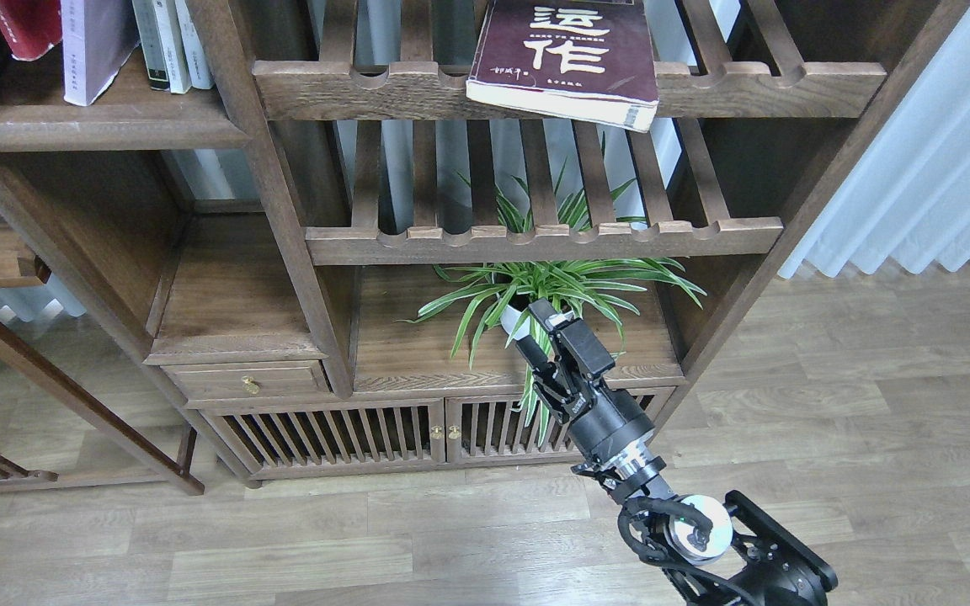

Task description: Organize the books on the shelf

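Dark-brown wooden shelving fills the upper view above a pale plank floor (pixel 872 404), with a white curtain (pixel 940 143) at right. Maroon book (pixel 573 59), thick, with cream Chinese characters on its cover, lies flat on the upper slatted rack (pixel 729 84), its near corner overhanging the scalloped front rail. White-and-lavender book (pixel 96 46) stands at top left on the solid shelf (pixel 106 126), beside three slim white-spined volumes (pixel 172 42); red book is tilted at its left. Right gripper (pixel 548 332) is raised in front of the spider plant (pixel 552 290) on the lower cabinet top, well below the maroon book; its two fingers appear slightly parted and nothing is seen between them. Left gripper is not in view. Handling, judged from appearance: the maroon paperback looks fairly heavy for its size; the thick page block should be stiff across its thickness, while the cover will flex and may slide under smooth pads. The overhanging corner and exposed page edge offer the most accessible hold, pinching across the full thickness so the pages stay closed; a grip near one corner would probably let the book droop or pivot. The book is not fragile, though cover corners may crease against the rail.
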